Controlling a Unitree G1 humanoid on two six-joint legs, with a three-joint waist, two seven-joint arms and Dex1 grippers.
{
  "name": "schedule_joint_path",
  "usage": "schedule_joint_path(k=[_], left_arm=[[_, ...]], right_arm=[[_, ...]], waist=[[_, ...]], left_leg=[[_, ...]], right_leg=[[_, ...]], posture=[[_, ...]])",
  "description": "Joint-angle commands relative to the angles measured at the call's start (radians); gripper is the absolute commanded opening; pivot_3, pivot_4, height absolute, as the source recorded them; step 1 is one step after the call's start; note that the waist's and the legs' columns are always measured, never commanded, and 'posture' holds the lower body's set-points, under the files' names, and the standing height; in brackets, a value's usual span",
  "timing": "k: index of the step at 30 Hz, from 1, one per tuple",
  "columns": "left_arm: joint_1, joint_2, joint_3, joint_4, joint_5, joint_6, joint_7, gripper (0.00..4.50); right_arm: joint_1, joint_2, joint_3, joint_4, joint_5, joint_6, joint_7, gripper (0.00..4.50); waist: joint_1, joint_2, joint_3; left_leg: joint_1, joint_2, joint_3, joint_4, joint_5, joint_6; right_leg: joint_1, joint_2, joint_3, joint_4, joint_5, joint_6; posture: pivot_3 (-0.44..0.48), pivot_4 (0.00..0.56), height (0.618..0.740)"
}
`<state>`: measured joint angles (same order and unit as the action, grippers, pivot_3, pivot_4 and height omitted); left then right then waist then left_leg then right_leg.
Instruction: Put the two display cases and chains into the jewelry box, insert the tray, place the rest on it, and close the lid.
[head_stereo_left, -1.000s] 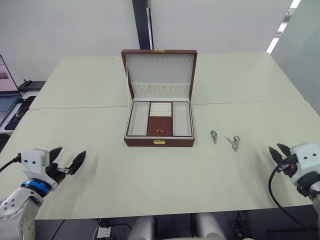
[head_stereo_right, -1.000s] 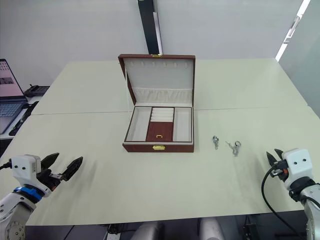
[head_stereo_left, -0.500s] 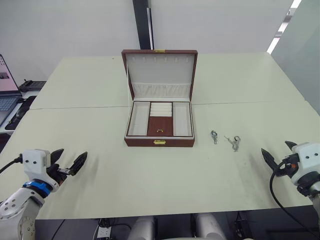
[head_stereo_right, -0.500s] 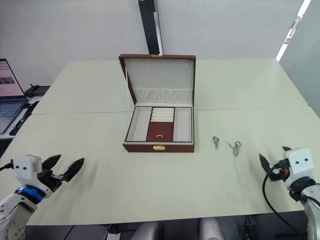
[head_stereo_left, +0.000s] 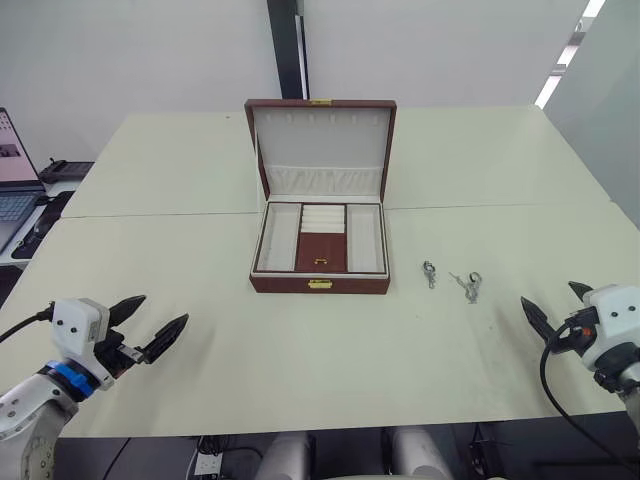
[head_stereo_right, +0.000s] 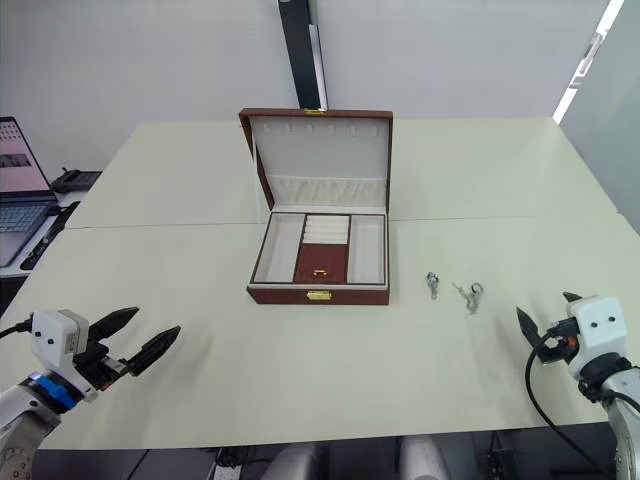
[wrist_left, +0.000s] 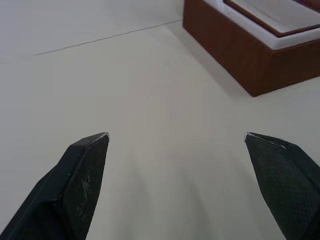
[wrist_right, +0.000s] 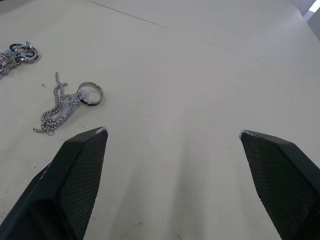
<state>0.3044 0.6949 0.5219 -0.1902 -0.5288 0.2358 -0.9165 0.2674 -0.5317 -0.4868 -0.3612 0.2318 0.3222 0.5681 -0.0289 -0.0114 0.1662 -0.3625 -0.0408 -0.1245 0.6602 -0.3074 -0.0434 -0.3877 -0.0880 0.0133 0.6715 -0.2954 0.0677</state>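
The brown jewelry box (head_stereo_left: 320, 285) stands at mid-table, its lid (head_stereo_left: 320, 145) upright and cream-lined. Inside are cream compartments and a brown middle panel with a gold clasp; I cannot tell whether this insert is the tray. Two small chains with rings lie right of the box, one (head_stereo_left: 428, 271) nearer it, the other (head_stereo_left: 466, 284) further right, also seen as chain (wrist_right: 62, 107). The display cases are out of view. My left gripper (head_stereo_left: 165, 308) hovers open near the front left edge, holding nothing. My right gripper (head_stereo_left: 548, 292) is open at the front right, just right of the chains.
A laptop (head_stereo_left: 10, 170) and dark items (head_stereo_left: 58, 170) sit off the table's left side. A black pillar (head_stereo_left: 285, 50) rises behind the box. A seam (head_stereo_left: 150, 214) crosses the cream table.
My right gripper went from nearly shut to wide open. My left gripper shifted a little to the right, toward the box, staying open.
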Motion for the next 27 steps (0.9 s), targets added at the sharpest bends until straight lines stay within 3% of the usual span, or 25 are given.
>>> schedule_joint_path(k=[1, 11, 19, 27], left_arm=[[-0.005, 0.042, -0.044, -0.081, -0.054, 0.01, -0.108, 4.5], [-0.055, 0.04, -0.208, -0.2, -0.087, -0.049, -0.282, 4.5], [-0.186, 0.04, -0.319, -0.193, -0.142, -0.057, -0.405, 4.5], [-0.296, 0.022, -0.381, -0.141, -0.133, -0.074, -0.446, 4.5]], right_arm=[[0.018, -0.019, -0.006, -0.055, 0.019, -0.014, 0.013, 4.48], [0.052, -0.018, -0.024, -0.1, 0.048, -0.009, 0.004, 4.48], [0.108, -0.012, -0.051, -0.164, 0.095, 0.019, 0.007, 4.48], [0.17, 0.011, -0.023, -0.219, 0.069, 0.032, -0.034, 4.48]], waist=[[0.0, 0.001, 0.0], [0.0, 0.001, 0.0], [0.0, 0.001, -0.001], [0.0, 0.001, -0.001]], left_leg=[[0.0, 0.0, 0.0, 0.0, 0.0, 0.0], [0.0, 0.0, 0.001, 0.0, 0.0, 0.001], [0.0, 0.0, 0.001, 0.0, 0.0, 0.001], [0.001, 0.0, 0.001, 0.0, 0.0, 0.001]], right_leg=[[0.0, 0.0, 0.0, 0.0, 0.0, 0.0], [0.0, 0.0, 0.001, 0.0, 0.0, 0.0], [0.001, 0.0, 0.001, 0.0, 0.0, 0.0], [0.001, 0.001, 0.0, 0.0, 0.0, 0.0]], posture=[[0.0, 0.15, 0.74], [0.0, 0.15, 0.74], [0.0, 0.15, 0.74], [0.0, 0.15, 0.74]])
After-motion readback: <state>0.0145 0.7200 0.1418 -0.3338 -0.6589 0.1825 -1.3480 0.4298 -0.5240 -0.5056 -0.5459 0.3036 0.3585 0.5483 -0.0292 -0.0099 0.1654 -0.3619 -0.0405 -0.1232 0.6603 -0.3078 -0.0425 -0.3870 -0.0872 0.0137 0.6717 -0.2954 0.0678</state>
